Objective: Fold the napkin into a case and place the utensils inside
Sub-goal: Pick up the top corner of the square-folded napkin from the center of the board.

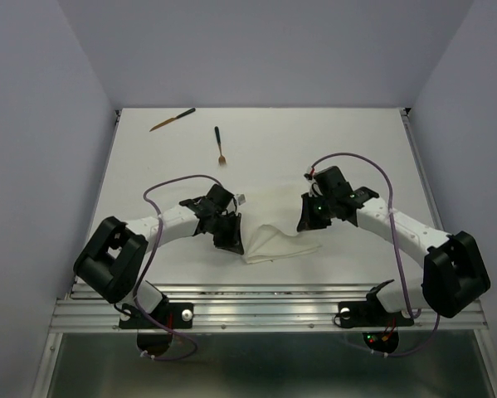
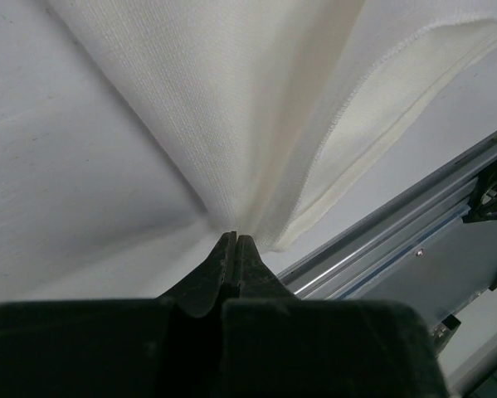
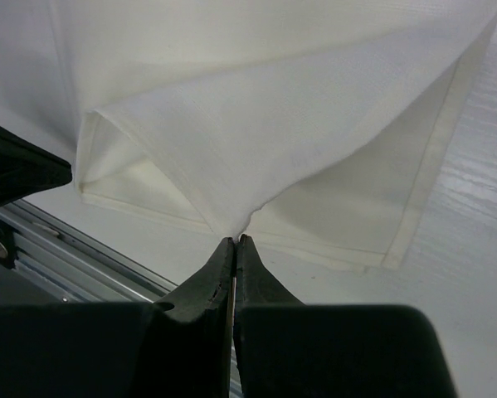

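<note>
white worktop (image 1: 339,141) between grey walls (image 1: 32,124); left claw (image 2: 234,239) and right claw (image 3: 235,240) are both closed, each pinching a fold of the napkin (image 1: 275,245), which lies spread from near the front edge back to mid-table, about as deep as wide; fork (image 1: 219,146) and knife (image 1: 172,120) lie far back

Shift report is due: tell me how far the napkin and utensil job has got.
Done: little; the napkin is only loosely doubled over, no case yet. In hand: the left gripper and the right gripper are each shut on a pinch of the cloth. To do: finishing the fold, then fetching the fork and the other utensil, both lying apart at the far side of the table.
</note>
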`<control>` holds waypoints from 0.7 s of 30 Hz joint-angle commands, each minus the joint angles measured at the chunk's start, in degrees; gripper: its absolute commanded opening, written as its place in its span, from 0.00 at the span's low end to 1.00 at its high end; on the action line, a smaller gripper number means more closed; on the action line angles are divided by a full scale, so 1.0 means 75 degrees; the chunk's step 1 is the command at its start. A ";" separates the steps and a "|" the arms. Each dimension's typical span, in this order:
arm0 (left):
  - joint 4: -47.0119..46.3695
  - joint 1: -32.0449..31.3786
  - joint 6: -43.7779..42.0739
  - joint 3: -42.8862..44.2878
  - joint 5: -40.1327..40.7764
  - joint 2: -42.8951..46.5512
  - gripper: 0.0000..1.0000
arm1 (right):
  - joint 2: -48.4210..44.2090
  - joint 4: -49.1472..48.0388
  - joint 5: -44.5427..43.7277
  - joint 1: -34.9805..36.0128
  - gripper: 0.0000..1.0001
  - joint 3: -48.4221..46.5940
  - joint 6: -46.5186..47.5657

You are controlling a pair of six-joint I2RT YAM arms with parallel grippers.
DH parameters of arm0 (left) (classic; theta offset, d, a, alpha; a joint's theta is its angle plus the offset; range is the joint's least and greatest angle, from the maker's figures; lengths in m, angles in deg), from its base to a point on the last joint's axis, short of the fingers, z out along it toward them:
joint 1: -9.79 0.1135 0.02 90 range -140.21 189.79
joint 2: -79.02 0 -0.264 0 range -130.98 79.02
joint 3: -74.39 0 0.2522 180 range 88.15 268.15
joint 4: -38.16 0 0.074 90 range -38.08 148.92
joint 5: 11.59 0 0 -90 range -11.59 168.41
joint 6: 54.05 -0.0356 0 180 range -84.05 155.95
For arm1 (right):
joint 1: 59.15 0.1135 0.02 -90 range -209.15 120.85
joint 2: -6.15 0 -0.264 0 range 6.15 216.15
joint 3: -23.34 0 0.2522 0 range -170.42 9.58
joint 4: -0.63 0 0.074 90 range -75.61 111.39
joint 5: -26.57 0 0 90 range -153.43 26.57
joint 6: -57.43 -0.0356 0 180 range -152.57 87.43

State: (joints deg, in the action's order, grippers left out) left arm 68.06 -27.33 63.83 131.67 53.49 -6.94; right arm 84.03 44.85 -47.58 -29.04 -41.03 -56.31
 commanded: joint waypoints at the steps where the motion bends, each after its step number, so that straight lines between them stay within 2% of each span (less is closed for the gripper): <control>1: 0.0191 -0.0042 -0.0119 0.0208 0.0066 0.0515 0.00 | -0.0481 0.0356 -0.0391 0.0075 0.01 -0.0061 0.0073; 21: 0.0133 -0.0031 -0.0366 0.0208 -0.0286 0.0632 0.00 | -0.0998 0.1364 -0.1563 0.0075 0.01 0.0033 0.0014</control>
State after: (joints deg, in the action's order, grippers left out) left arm 68.96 -27.35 62.52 132.33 52.68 -4.47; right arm 78.42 52.65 -55.53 -29.04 -40.13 -56.31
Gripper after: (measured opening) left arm 0.019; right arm 0.022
